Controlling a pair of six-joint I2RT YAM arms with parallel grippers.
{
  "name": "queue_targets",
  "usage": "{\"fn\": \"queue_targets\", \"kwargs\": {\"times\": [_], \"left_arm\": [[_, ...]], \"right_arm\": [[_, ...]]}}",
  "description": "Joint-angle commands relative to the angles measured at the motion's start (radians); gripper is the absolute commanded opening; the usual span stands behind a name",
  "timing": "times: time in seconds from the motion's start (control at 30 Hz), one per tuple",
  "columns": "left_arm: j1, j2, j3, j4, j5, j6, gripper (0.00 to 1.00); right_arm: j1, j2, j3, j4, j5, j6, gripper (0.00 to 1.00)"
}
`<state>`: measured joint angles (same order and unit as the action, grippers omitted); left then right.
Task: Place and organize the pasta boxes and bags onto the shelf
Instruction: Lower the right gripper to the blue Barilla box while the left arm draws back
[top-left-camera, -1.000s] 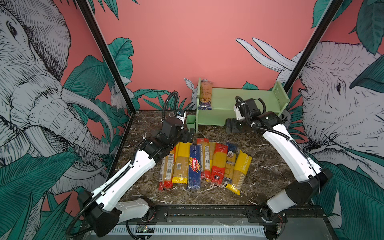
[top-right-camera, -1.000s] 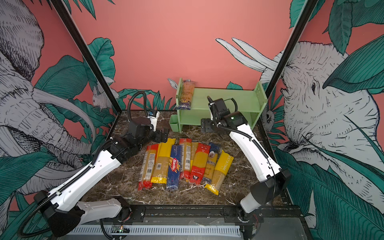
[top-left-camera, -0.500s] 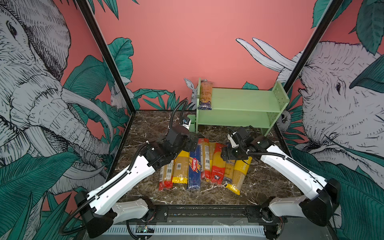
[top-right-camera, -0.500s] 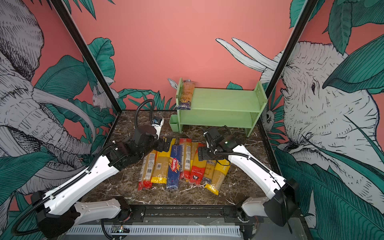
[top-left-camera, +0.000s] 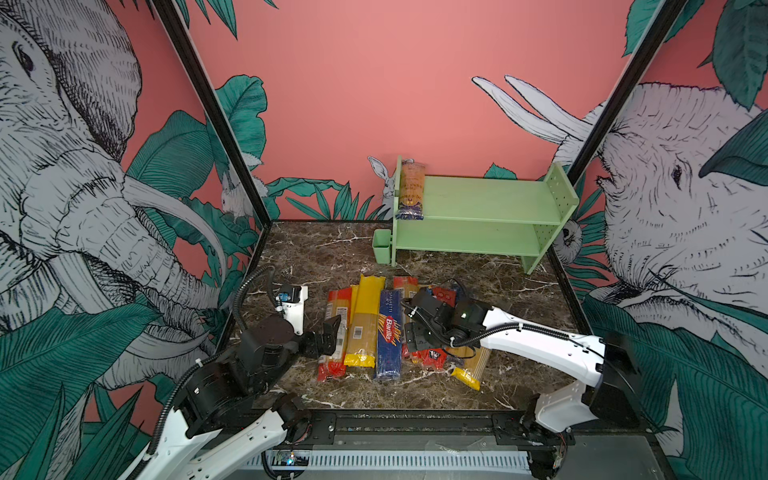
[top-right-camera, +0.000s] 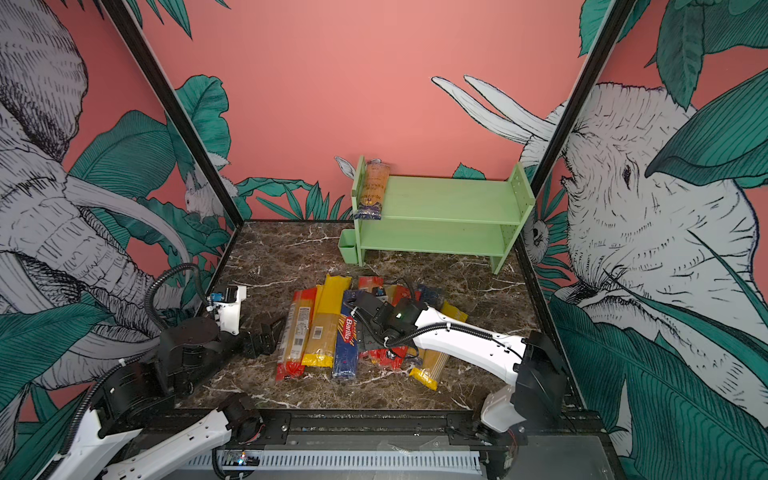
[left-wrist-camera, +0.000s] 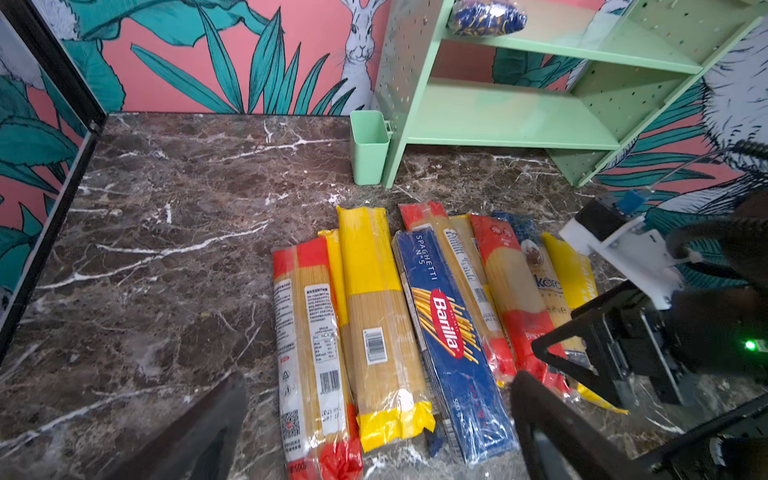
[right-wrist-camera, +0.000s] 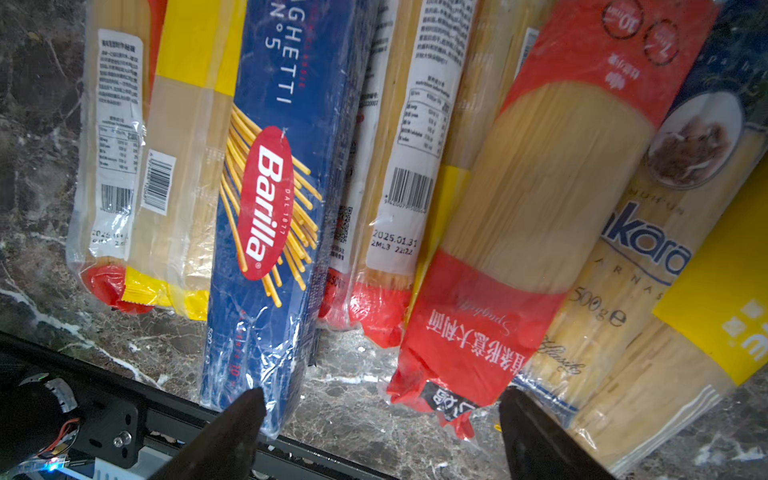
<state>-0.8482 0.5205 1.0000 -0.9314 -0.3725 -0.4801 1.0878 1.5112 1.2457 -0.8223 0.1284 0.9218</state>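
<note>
Several long spaghetti packs lie side by side on the marble floor, among them a dark blue Barilla box (top-left-camera: 389, 332) (top-right-camera: 348, 336) (left-wrist-camera: 449, 332) (right-wrist-camera: 270, 199) and a red-ended bag (right-wrist-camera: 519, 208) (left-wrist-camera: 507, 291). One clear bag with a blue end (top-left-camera: 410, 189) (top-right-camera: 372, 187) lies on the top tier of the light green shelf (top-left-camera: 486, 208) (top-right-camera: 449, 208) (left-wrist-camera: 519, 112), at its left end. My left gripper (top-left-camera: 328, 338) (left-wrist-camera: 376, 390) stands open at the row's left side, holding nothing. My right gripper (top-left-camera: 415, 336) (right-wrist-camera: 382, 399) hangs open over the near ends of the Barilla box and the red bag.
A small green cup (top-left-camera: 381, 246) (left-wrist-camera: 369, 145) hangs on the shelf's left side panel. A black frame rail (top-left-camera: 415, 419) runs along the front edge, close to the packs' near ends. Painted walls close in the left, back and right sides.
My right arm has come down from the shelf to hover over the middle of the pasta row. My left arm has drawn back from beside the shelf towards the front left. Both grippers stay open.
</note>
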Motion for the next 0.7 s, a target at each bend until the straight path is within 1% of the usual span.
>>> {"fn": "queue_targets", "kwargs": {"times": [0.0, 0.1, 0.23, 0.4, 0.67], "left_arm": [[0.001, 0.016, 0.019, -0.092, -0.001, -0.060, 0.98], [0.001, -0.012, 0.026, -0.121, -0.003, -0.083, 0.98], [0.001, -0.056, 0.051, -0.194, 0.005, -0.096, 0.98], [0.000, -0.100, 0.076, -0.255, 0.007, -0.091, 0.98], [0.001, -0.096, 0.116, -0.287, 0.033, -0.057, 0.98]], "right_arm": [[0.049, 0.069, 0.119, -0.009, 0.019, 0.038, 0.88], [0.093, 0.172, 0.211, -0.037, 0.004, 0.021, 0.89], [0.133, 0.259, 0.244, 0.011, -0.017, 0.067, 0.89], [0.163, 0.308, 0.251, 0.007, 0.036, 0.149, 0.90], [0.175, 0.372, 0.264, -0.020, 0.044, 0.188, 0.89]]}}
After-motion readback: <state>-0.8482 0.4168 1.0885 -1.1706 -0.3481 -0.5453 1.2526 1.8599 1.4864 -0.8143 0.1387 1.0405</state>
